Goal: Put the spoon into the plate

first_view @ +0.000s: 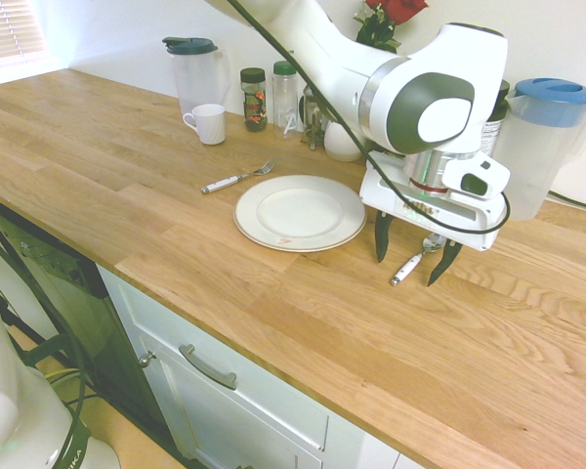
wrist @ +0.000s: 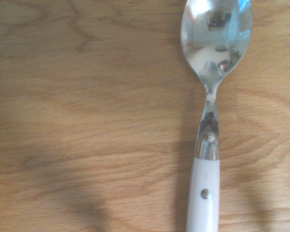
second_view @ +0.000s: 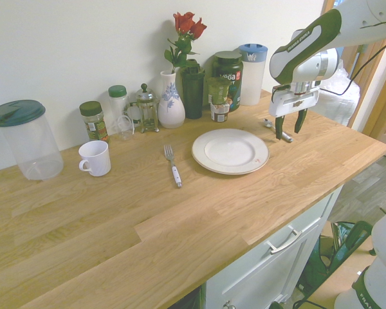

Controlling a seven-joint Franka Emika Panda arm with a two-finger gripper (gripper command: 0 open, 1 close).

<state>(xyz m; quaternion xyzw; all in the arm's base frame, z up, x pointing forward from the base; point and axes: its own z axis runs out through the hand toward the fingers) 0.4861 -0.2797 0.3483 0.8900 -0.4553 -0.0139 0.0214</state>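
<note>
gripper (first_view: 411,256) hangs just above the wooden countertop (first_view: 273,322) with its two dark fingers spread apart and nothing between them yet. directly under it lies the spoon (first_view: 414,260), flat on the wood, its white handle toward the counter's front edge and its shiny bowl toward the back wall; the fingers stand one on each side of it, so the spread runs across the spoon's long axis. in the wrist view the spoon sits off centre, so a small sideways correction may be needed before a straight descent and closing. just beside the spoon, toward the counter's middle, is the white plate (first_view: 300,212), bare. beyond that lies a white-handled fork (first_view: 236,178), then a white mug (first_view: 208,123) and jars along the wall.
</note>
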